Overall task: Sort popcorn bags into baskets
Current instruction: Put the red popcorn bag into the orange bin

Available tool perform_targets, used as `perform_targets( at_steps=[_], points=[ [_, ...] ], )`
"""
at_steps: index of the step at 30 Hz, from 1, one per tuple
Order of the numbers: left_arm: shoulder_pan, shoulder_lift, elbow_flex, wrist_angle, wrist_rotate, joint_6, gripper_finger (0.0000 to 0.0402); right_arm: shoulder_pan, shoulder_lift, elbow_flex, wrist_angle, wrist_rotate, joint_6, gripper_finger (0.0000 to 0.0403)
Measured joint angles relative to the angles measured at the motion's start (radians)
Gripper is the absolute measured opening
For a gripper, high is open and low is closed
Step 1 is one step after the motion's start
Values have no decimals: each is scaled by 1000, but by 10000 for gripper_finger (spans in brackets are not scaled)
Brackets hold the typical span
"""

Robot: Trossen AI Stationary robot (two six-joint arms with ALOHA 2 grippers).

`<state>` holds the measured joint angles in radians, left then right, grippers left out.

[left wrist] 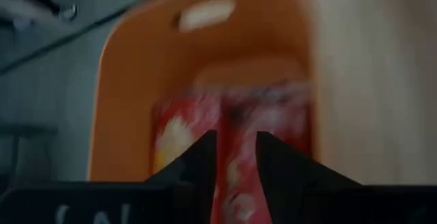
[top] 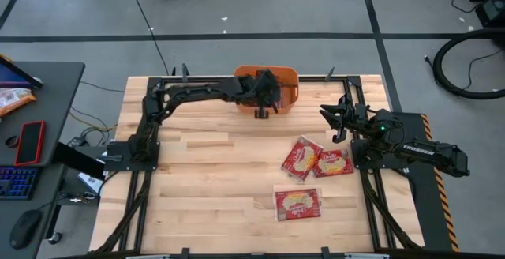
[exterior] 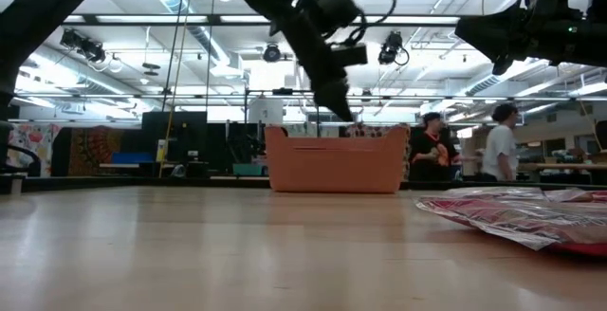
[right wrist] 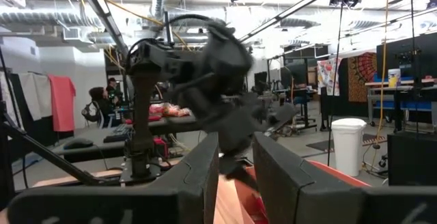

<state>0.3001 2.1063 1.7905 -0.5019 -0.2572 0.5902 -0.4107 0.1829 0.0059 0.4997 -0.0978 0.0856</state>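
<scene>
The orange basket (top: pixel 288 73) stands at the table's far edge, also seen in the low view (exterior: pixel 332 164). My left gripper (top: pixel 263 101) hovers over it, pointing down into it (left wrist: pixel 237 142), and is opening. Red packets (left wrist: pixel 177 128) lie inside the basket (left wrist: pixel 130 101). Three popcorn bags lie flat on the table's right half (top: pixel 302 158) (top: pixel 333 162) (top: pixel 297 204). My right gripper (top: pixel 334 123) waits raised near the right edge, partly open, touching nothing (right wrist: pixel 235 142). My left gripper holds nothing between its two fingers, coming from above and slanting down into the basket. A bag in the basket shows as a narrow red strip in the gap between the fingers.
The left half of the wooden table (top: pixel 205 180) is bare. A side desk left of the table carries a red phone (top: pixel 31 142), a keyboard and a mouse. People (exterior: pixel 498 140) stand in the room beyond the basket. Black frame rails run along the table's sides.
</scene>
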Motion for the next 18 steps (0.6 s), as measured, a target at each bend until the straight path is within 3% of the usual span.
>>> perform_targets(
  at_steps=[7,18],
  points=[
    [-110,53,2,41,185,-98,103,0,0,0,0,0,0,96],
    [-258,192,37,131,191,-175,68,0,0,0,0,0,0,96]
  ],
)
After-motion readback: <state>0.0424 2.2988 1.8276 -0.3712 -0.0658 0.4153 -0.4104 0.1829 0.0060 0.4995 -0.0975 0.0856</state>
